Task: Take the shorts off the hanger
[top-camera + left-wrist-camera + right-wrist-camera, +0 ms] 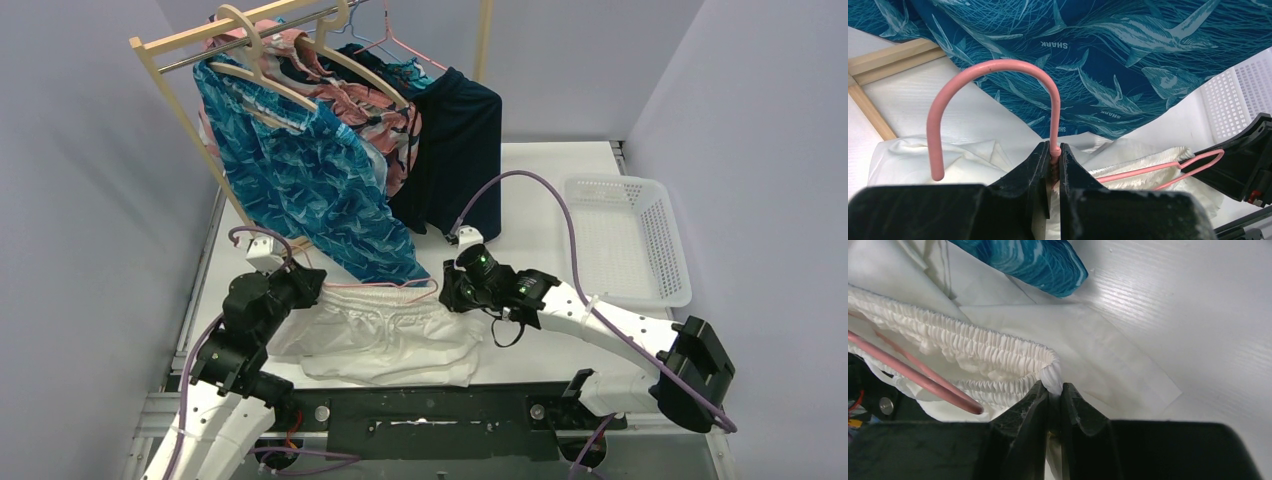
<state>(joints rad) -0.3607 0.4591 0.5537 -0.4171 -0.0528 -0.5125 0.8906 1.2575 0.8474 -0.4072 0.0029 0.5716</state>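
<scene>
The white shorts' waistband is held up off the table with a pink wire hanger (380, 286) in it. My left gripper (305, 285) is shut on the pink hanger's neck (1054, 150), just below its hook (983, 75). My right gripper (452, 290) is shut on the right end of the white shorts' elastic waistband (1052, 374); the hanger's arm (923, 377) pokes out beside it. The teal shark-print shorts (310, 175), the pink floral shorts (385, 115) and the dark navy shorts (455, 150) hang on the rack.
A wooden clothes rack (180, 95) stands at the back left, its base bars (883, 60) on the table. A white plastic basket (628, 235) sits at the right. The teal shorts' hem hangs just behind both grippers.
</scene>
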